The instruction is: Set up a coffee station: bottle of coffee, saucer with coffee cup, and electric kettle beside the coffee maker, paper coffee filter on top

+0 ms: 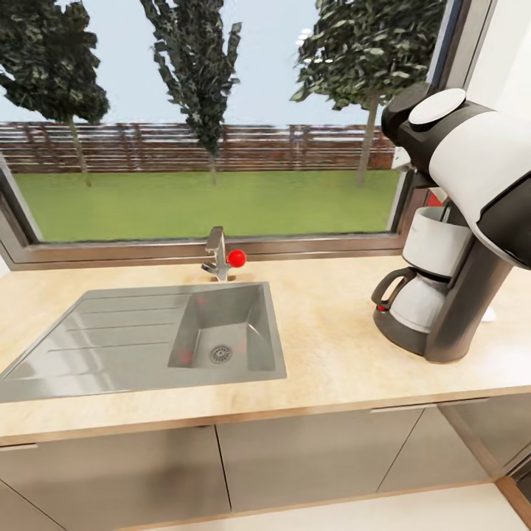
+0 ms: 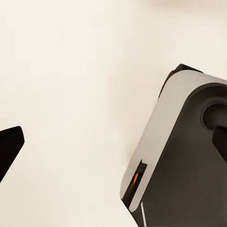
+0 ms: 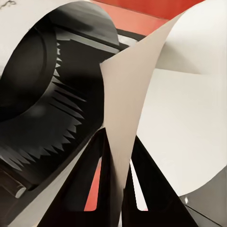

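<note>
Right end effector point(image 3: 116, 189) pinches paper coffee filter point(image 3: 156, 109); coffee maker point(image 1: 435, 295) on countertop point(image 1: 324, 332).

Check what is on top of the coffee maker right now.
The right arm covers the coffee maker's top in the head view, so its lid is hidden. In the right wrist view, the right hand pinches the paper coffee filter; whether it rests there is unclear.
</note>
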### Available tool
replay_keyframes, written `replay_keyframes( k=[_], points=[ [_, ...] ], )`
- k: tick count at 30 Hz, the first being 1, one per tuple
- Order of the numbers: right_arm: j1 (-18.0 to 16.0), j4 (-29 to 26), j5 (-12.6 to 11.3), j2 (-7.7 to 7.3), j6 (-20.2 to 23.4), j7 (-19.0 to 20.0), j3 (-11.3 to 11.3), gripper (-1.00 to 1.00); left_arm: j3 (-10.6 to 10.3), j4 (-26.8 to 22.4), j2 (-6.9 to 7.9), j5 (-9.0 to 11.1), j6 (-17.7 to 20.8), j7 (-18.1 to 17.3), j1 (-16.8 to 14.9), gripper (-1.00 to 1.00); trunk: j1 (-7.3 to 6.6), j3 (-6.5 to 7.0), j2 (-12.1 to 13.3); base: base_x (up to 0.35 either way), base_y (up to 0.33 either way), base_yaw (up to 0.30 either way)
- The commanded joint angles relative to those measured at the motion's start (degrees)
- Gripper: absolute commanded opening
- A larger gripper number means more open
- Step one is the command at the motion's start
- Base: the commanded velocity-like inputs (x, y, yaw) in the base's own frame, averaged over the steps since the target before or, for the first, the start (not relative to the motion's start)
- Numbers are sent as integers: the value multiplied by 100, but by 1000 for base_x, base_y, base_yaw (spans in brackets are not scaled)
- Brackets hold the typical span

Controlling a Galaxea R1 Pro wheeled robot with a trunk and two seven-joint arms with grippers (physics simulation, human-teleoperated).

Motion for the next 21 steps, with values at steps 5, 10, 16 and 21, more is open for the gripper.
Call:
replay_keyframes(
  k=[5,10,16,21],
  points=[
    [-4,-2,42,-7,63,17,-37,-100,41,0,1,33,-5,-51,4,100,23,-23,-45,0,0,0],
    [-4,-2,43,-17,63,17,-37,-100,41,0,0,33,-6,-51,0,100,23,-23,-45,0,0,0],
    [-4,-2,43,-27,58,17,-37,-100,41,0,0,33,-5,-51,-1,100,45,-41,-85,0,0,0],
    [-4,-2,43,-37,56,18,-37,-100,41,0,0,33,-5,-51,1,100,133,-113,-245,0,0,0]
  ],
)
